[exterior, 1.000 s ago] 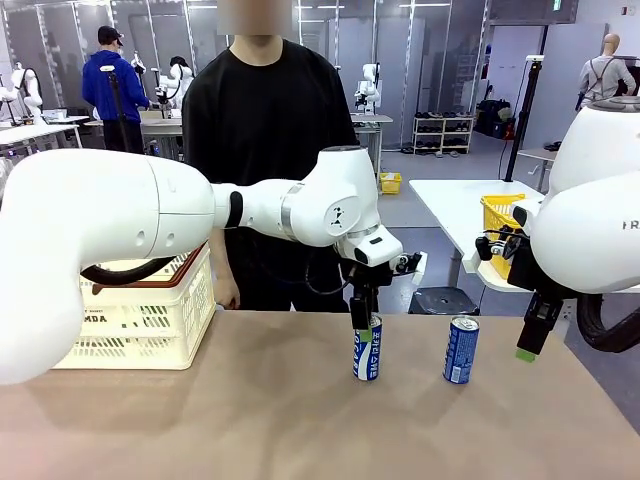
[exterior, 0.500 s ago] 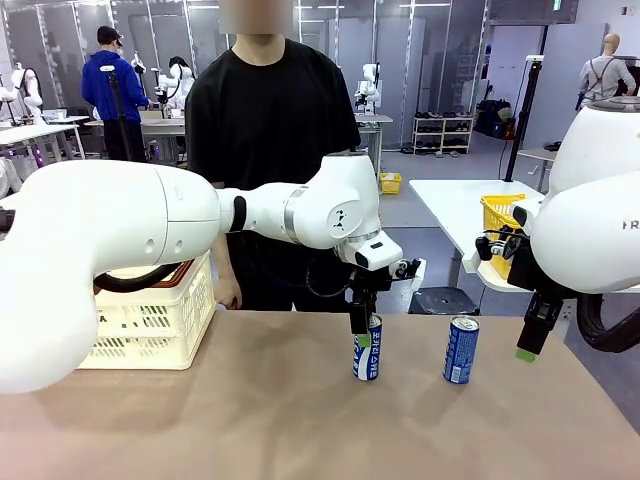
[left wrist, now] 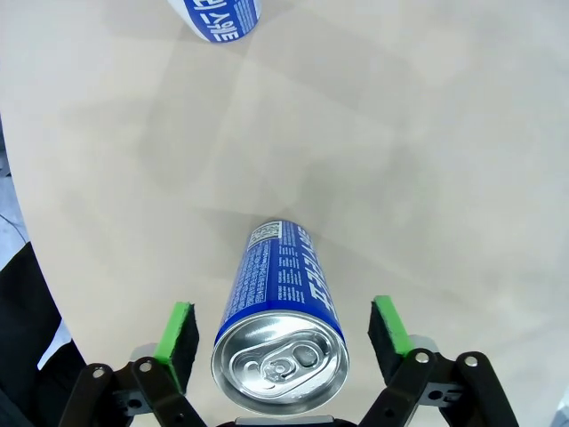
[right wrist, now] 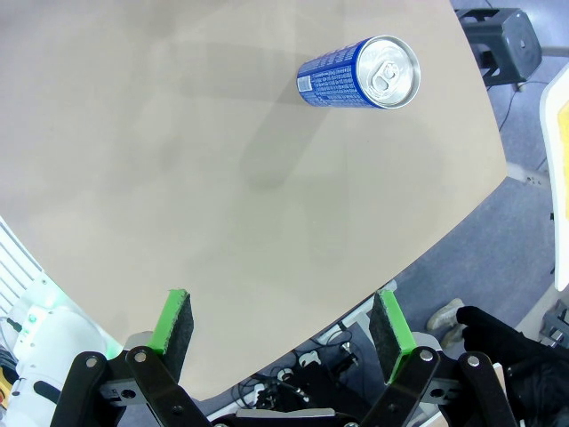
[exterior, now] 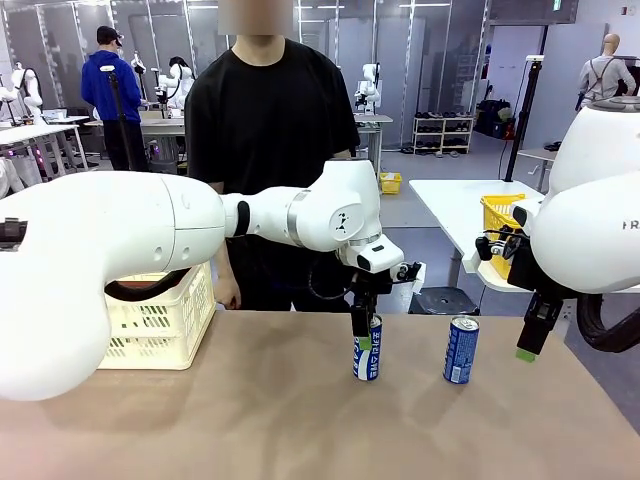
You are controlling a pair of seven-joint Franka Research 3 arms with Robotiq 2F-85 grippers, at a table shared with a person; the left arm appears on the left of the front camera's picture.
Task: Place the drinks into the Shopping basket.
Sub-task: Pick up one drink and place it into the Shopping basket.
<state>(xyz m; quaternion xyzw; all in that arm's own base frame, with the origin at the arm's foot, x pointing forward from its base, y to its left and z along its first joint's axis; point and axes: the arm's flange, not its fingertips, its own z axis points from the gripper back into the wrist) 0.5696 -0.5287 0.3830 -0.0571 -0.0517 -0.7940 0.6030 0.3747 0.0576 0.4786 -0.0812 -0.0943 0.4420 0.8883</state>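
Note:
Two blue drinks cans with white lettering stand upright on the tan table. My left gripper (exterior: 363,326) has come down over the top of the middle can (exterior: 368,352). From the left wrist the can (left wrist: 277,294) stands between the two green pads (left wrist: 178,331), with a gap on each side, so the gripper (left wrist: 282,331) is open around it. The other can (exterior: 461,350) stands to its right, alone. My right gripper (exterior: 528,335) hangs open above the table near its right edge, well short of that can (right wrist: 360,73). The Shopping basket (exterior: 160,325) sits at the table's far left.
A person in a black shirt (exterior: 270,140) stands at the far edge, one hand (exterior: 229,296) hanging beside the basket. A yellow mesh basket (exterior: 497,222) rests on a white table behind my right arm. A second can's lettered side shows at the top of the left wrist view.
My left arm's upper links have swung a little to the right, covering more of the basket. Its gripper has stayed over the middle can. The right arm and both cans have not moved.

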